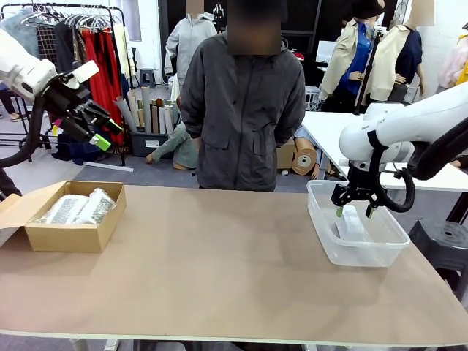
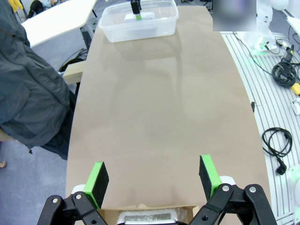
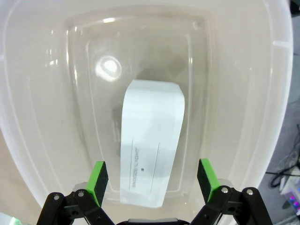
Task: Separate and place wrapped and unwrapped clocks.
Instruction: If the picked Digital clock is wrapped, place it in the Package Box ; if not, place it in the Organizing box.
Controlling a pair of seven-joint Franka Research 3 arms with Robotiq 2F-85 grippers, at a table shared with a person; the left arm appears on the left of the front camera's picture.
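Observation:
Two bubble-wrapped clocks lie side by side in the brown cardboard box at the table's left; a sliver of one wrapped clock peeks out below my left gripper's fingers. The bare white clock lies flat on the floor of the clear plastic tub, also seen as a white block at the right. My right gripper hangs open just above that clock, its green pads straddling it without touching. My left gripper is raised high over the box, open and empty.
A person in a dark grey jacket stands at the far edge, arms down. The brown tabletop stretches bare between box and tub. Cables lie on the floor beside the table.

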